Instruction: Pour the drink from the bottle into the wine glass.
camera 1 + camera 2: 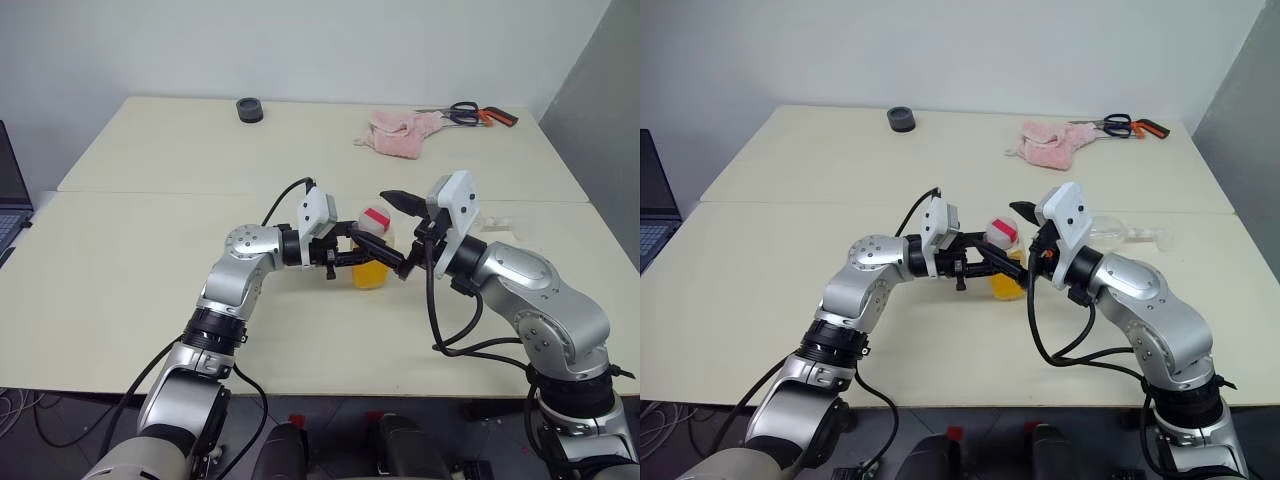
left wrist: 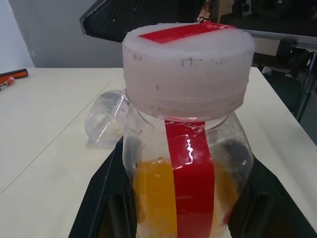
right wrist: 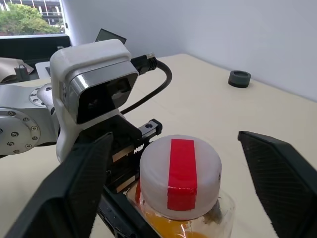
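The bottle (image 1: 372, 262) stands upright on the table's near middle, about half full of the orange drink (image 2: 153, 198). It has a white cap (image 3: 181, 173) and a red strip running over the cap and down its side. My left gripper (image 1: 385, 258) reaches in from the left and is shut on the bottle's body. My right gripper (image 3: 174, 148) comes from the right at cap height. Its fingers (image 3: 84, 183) stand wide on either side of the cap, with gaps. The wine glass (image 1: 500, 222) lies on its side on the table, just right of the bottle.
A pink cloth (image 1: 400, 135) and scissors (image 1: 478, 114) lie at the table's far right. A small black round object (image 1: 249, 109) sits at the far edge. A laptop (image 1: 10, 200) juts in at the left. The cream table (image 1: 150, 260) has a seam across it.
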